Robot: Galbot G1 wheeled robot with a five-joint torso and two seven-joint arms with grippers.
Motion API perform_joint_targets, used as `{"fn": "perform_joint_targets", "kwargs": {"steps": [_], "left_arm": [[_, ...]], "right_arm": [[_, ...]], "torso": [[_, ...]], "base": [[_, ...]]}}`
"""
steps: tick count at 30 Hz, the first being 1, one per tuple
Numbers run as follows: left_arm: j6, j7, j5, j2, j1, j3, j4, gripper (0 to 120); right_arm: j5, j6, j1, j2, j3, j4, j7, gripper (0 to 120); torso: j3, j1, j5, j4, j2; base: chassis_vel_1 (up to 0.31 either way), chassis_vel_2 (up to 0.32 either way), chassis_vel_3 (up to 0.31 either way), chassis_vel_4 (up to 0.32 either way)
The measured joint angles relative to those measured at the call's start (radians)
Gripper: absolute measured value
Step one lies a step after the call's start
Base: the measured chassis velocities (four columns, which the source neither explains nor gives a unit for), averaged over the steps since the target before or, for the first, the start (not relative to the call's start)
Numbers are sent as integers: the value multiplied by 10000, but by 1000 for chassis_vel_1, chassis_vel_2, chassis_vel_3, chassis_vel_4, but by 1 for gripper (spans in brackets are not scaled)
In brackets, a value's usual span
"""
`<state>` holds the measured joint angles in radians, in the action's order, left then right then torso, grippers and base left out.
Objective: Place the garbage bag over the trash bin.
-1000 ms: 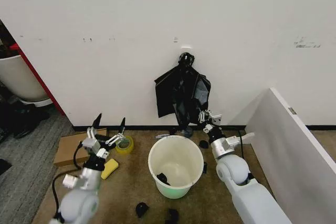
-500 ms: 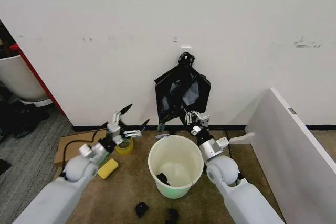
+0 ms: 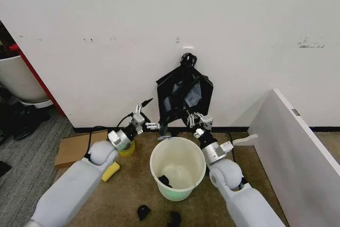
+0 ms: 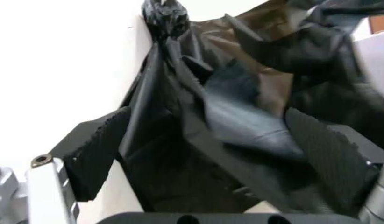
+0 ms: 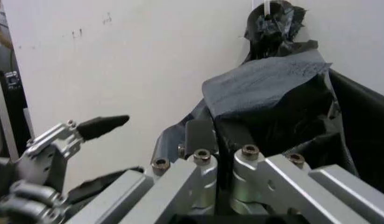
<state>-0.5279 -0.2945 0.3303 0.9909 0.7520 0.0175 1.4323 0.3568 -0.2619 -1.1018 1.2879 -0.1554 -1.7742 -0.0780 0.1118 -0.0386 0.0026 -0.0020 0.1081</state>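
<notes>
A flat black plastic bundle (image 3: pixel 186 81) hangs on the wall from a top knot. The garbage bag (image 3: pixel 175 114) is the loose, crinkly black sheet at its lower front, also seen close in the left wrist view (image 4: pixel 242 116) and right wrist view (image 5: pixel 266 88). My right gripper (image 3: pixel 195 120) (image 5: pixel 217 135) is shut on that sheet's lower edge, just above the far rim of the trash bin (image 3: pixel 178 147), a cream-white pail standing upright on the floor. My left gripper (image 3: pixel 153 114) (image 4: pixel 210 163) is open at the sheet's lower left, its fingers just left of the hanging plastic.
A small black lump (image 3: pixel 163 180) lies inside the bin, and two more (image 3: pixel 143 212) (image 3: pixel 174 218) lie on the carpet in front. A yellow tape roll (image 3: pixel 126 148), yellow sponge (image 3: pixel 110 171) and cardboard (image 3: pixel 73 150) sit at left. A white panel (image 3: pixel 297 152) stands at right.
My left arm has swung right from beside the cardboard to the bundle's lower left. My right gripper has moved left from the bundle's lower right, drawing black plastic with it.
</notes>
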Motion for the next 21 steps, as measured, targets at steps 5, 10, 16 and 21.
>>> {"fn": "perform_joint_targets", "kwargs": {"steps": [5,10,16,21], "left_arm": [[17,-198,-174,136,-464,282,-455,81],[-126,-1511,32,317,-1125,514,-942,62],[-141,-2125,160,291,-1454,563,-1107,51],[-139,-2380,161,277,-1516,574,-1227,66]], "right_arm": [[-54,-6,4,-3,-17,2,-25,0],[-80,-7,2,-19,-70,-3,-26,0],[-94,-7,0,-20,-73,-3,-33,0],[-99,-12,-2,-21,-73,-3,-35,0]], "torso": [[0,0,-2,2,0],[0,-1,0,-1,0],[0,0,0,0,0],[0,0,1,1,0]], "base": [[0,0,0,0],[0,0,0,0],[0,0,0,0],[0,0,0,0]]}}
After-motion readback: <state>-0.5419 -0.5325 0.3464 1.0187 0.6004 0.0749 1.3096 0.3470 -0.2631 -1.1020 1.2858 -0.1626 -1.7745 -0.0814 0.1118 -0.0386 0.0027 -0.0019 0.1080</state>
